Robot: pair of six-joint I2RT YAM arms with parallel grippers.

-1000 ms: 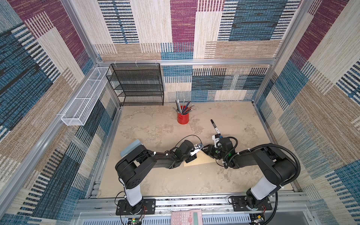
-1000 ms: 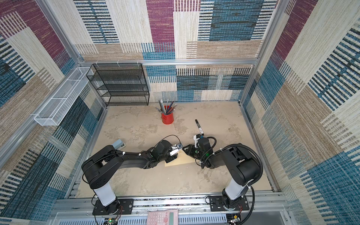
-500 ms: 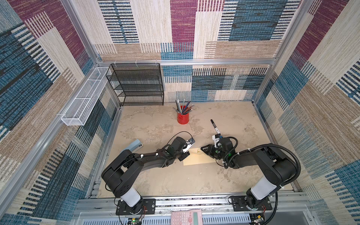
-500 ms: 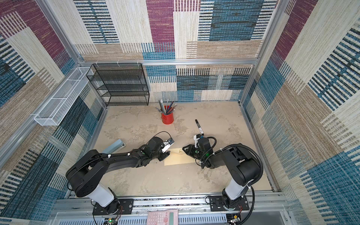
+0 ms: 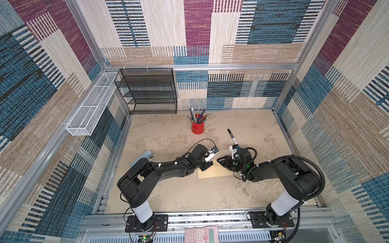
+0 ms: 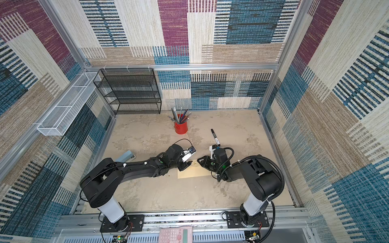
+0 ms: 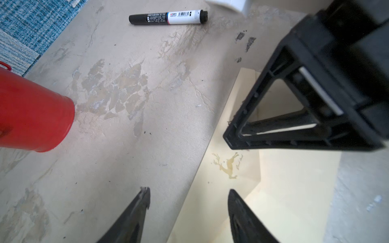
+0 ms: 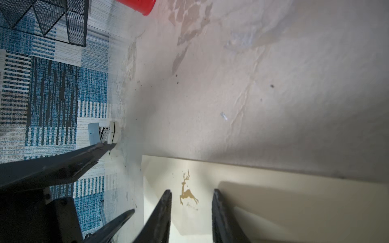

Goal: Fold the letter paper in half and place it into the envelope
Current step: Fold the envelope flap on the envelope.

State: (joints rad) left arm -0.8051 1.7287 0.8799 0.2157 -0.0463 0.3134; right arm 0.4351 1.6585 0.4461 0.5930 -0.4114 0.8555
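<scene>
Evidently the work is at the envelope (image 5: 212, 173), which lies flat on the counter (image 5: 168, 195) with both arms reaching in over its far edge. The left hand (image 7: 188, 191) is open and empty. One of its fingers is above the envelope's corner and the other is off its edge above bare counter, the hand rising away from the envelope. The right hand (image 8: 192, 191) hangs low over the envelope with its fingers only partly apart. The printed gold deer (image 7: 228, 165) shows in the gap, so nothing sits between them. It looks set to work the opening (a paler angled panel (image 7: 294, 189) beside the deer may be the flap, or the sheet). The letter paper itself I cannot make out; it could be inside the envelope or under the hands. A marker (image 5: 231, 135) lies beyond the envelope, clear of both.
</scene>
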